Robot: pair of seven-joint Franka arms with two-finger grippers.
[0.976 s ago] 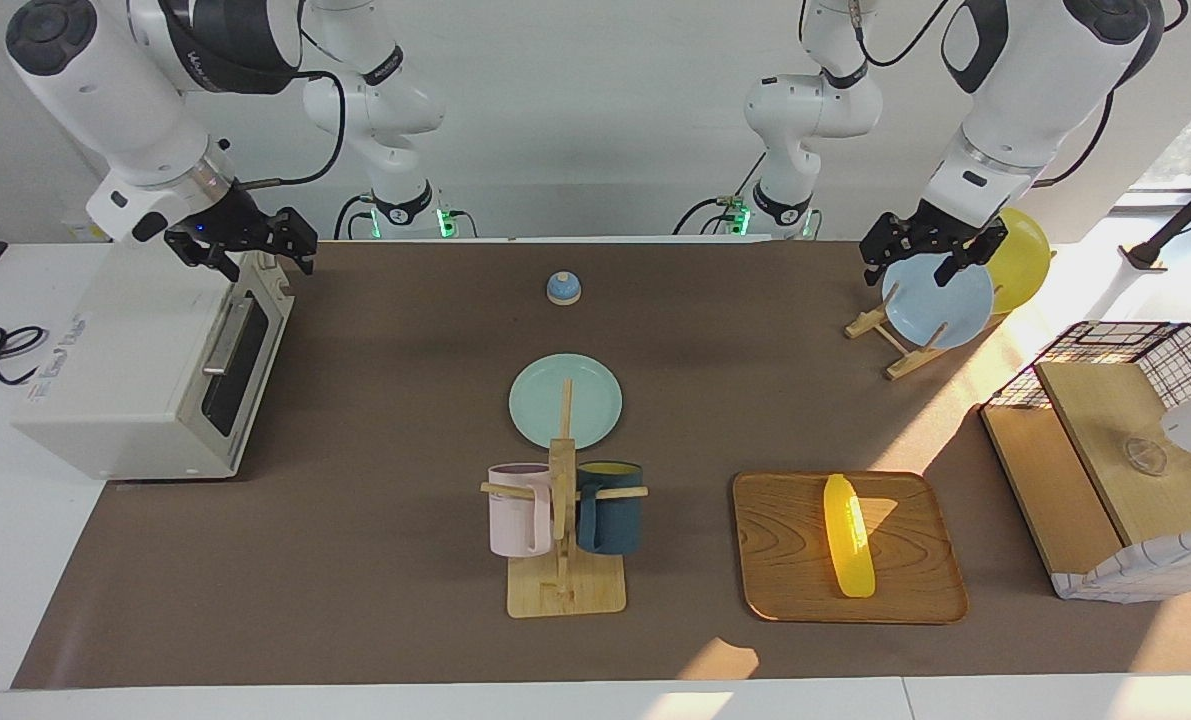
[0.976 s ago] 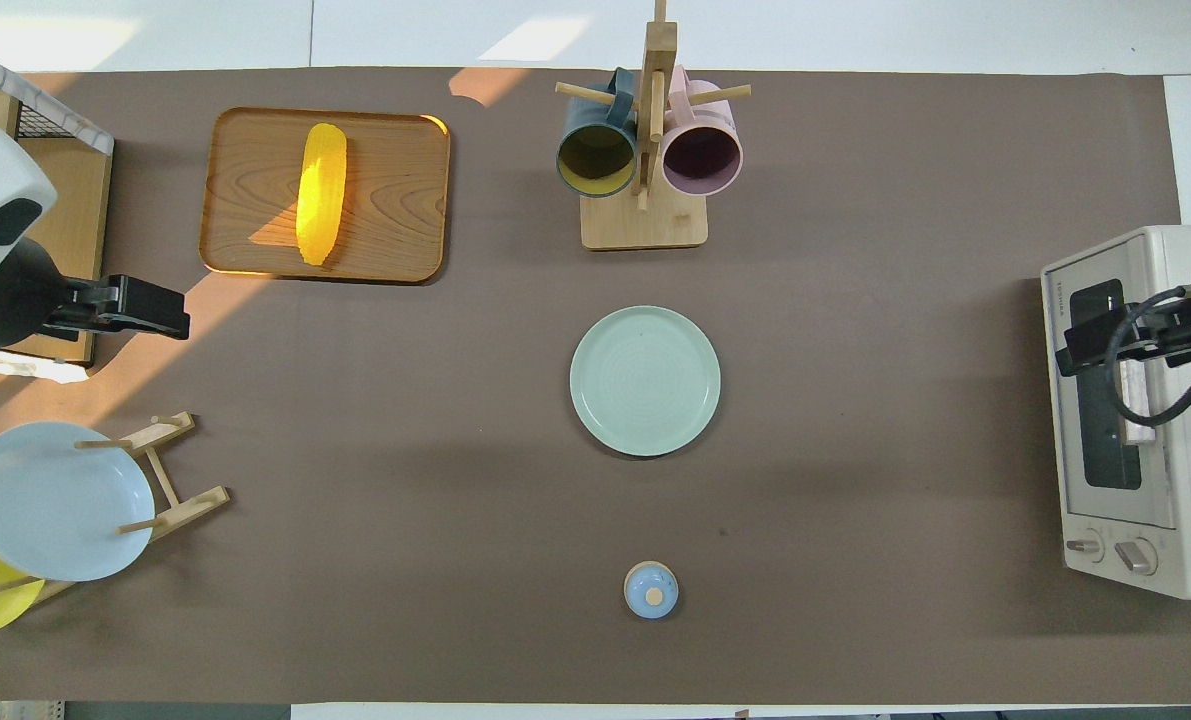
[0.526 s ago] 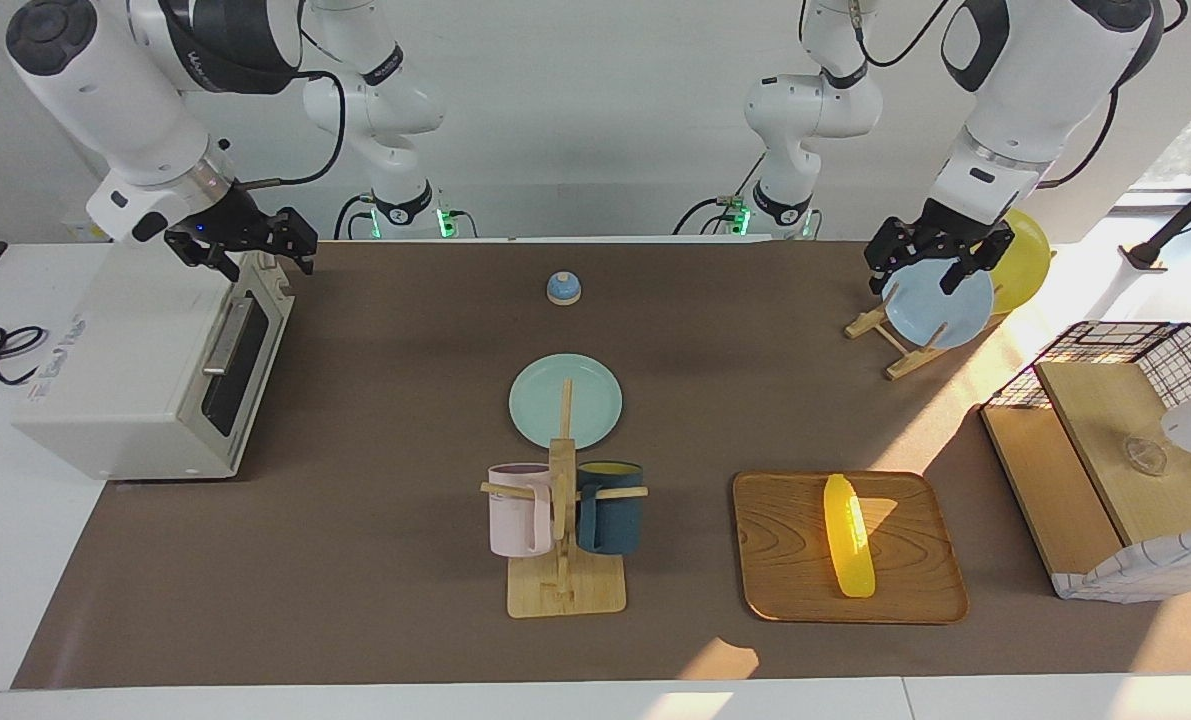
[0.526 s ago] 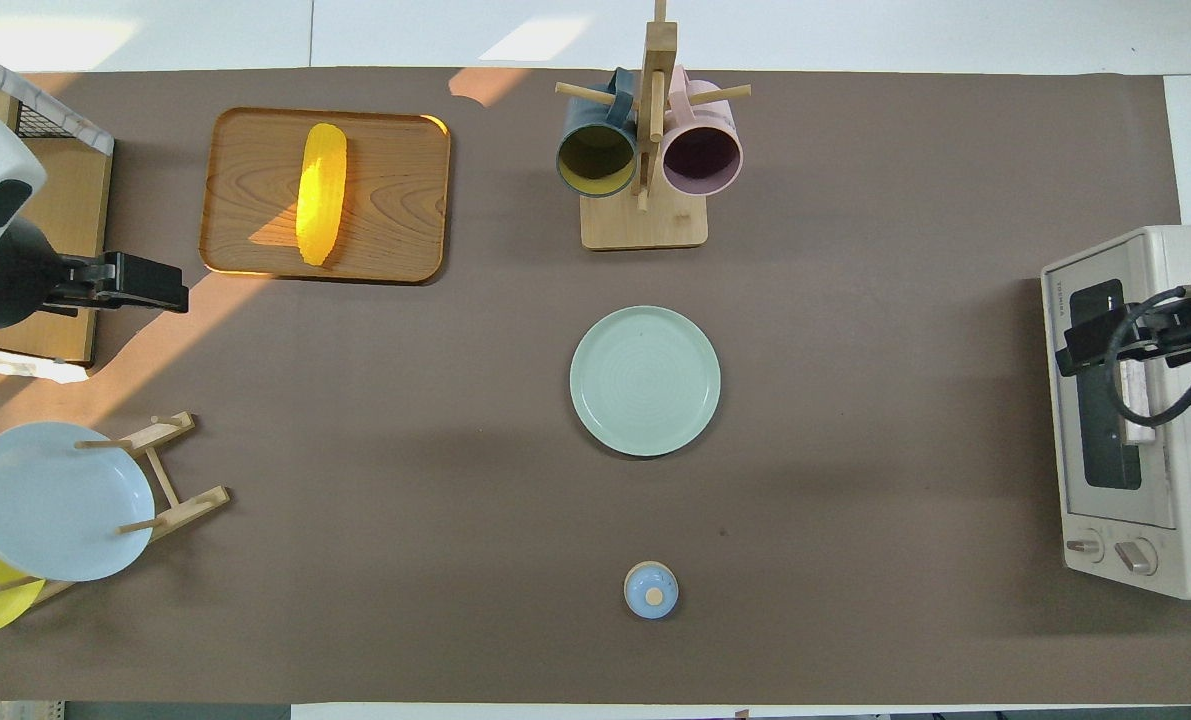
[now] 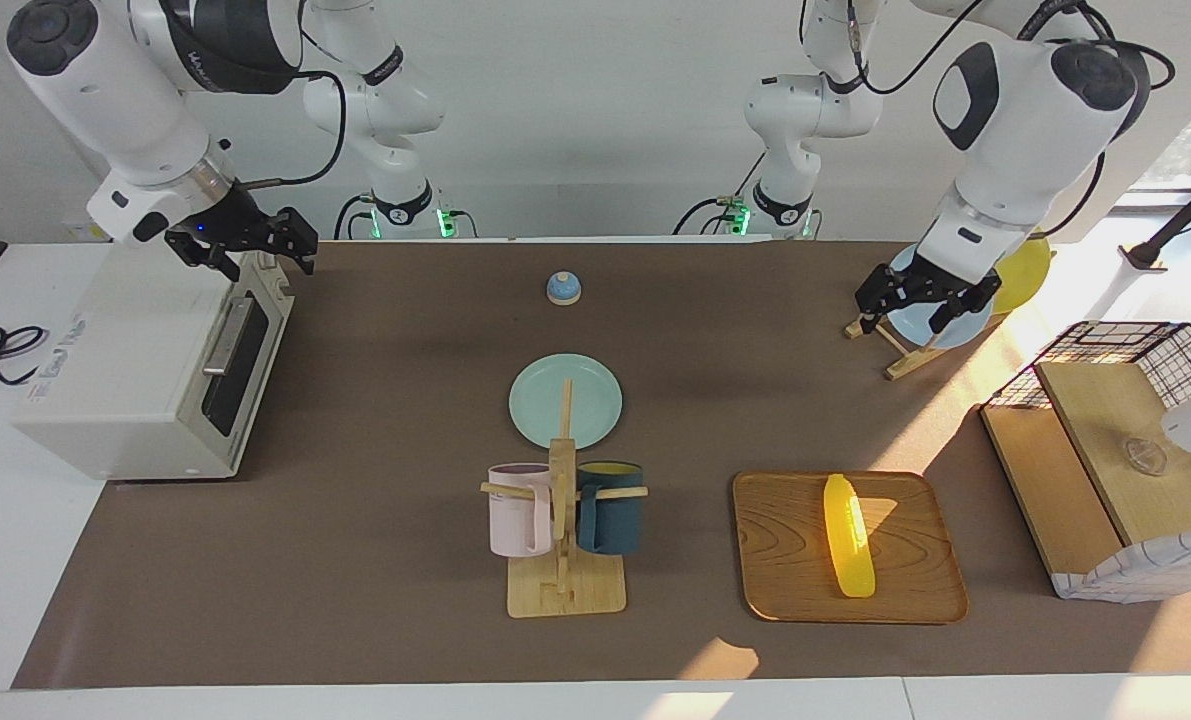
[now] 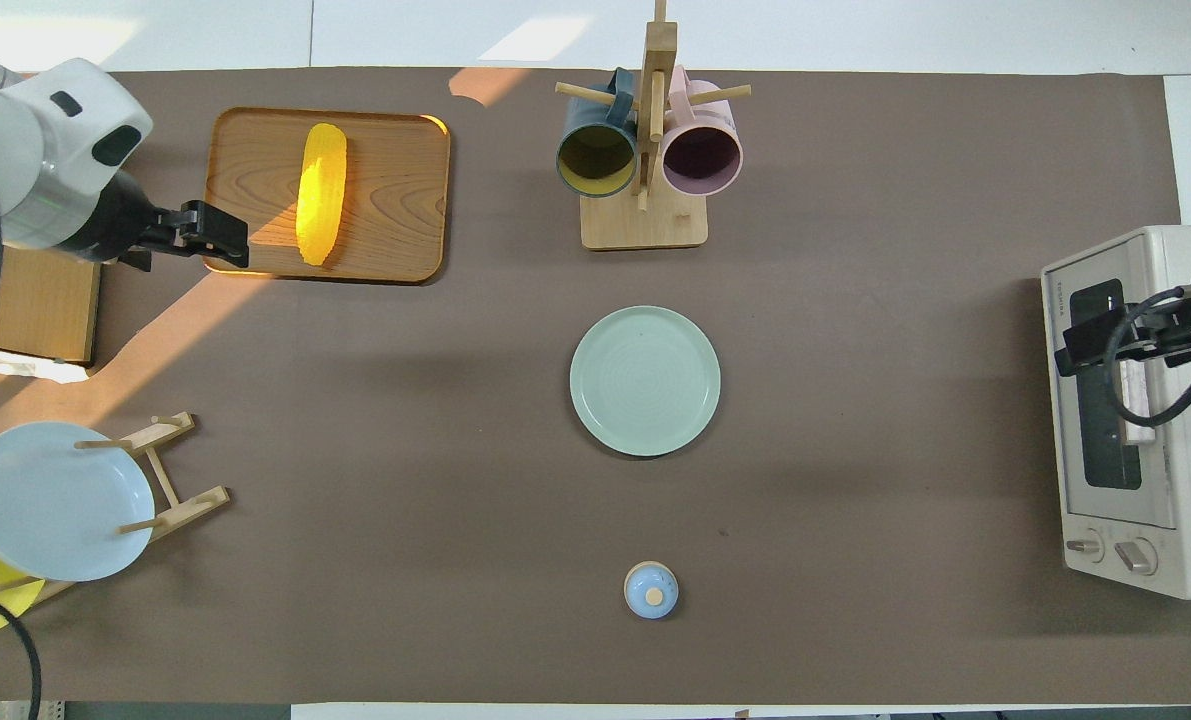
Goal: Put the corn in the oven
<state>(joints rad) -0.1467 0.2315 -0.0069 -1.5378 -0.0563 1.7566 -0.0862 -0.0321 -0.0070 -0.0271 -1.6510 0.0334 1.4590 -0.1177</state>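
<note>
Movement from the left claw point(image 5: 912, 310): off the spot over the plate rack point(image 5: 895, 345) and swinging out toward the wooden tray point(image 5: 915, 590), fingers spread wide, nothing between them. From overhead, already covering the tray's edge at the left arm's end; from the facing view, high in the air and well short of any contact. Reads as the opening reach for the corn point(image 5: 848, 535), lying crosswise on the tray, untouched, far from the robots and well apart from the oven point(image 5: 125, 380).

Over at the right arm's end, no change: right claw point(image 5: 267, 264) waiting above the oven's top edge, spread too, holding nothing. Oven door point(image 5: 240, 360) shut, bar handle point(image 5: 223, 340) not grasped. Probably needs opening before any corn goes in.

Between tray and oven, plenty to watch: mug tree point(image 5: 565, 520) with two mugs just beside the tray, green plate point(image 5: 565, 400) mid-worktop, small blue knobbed lid point(image 5: 563, 288) nearer the robots. Wire basket box point(image 5: 1115, 460) just beside the tray at the left arm's end. A long carry across the worktop, likely best lifted above the mug tree or handed over.
</note>
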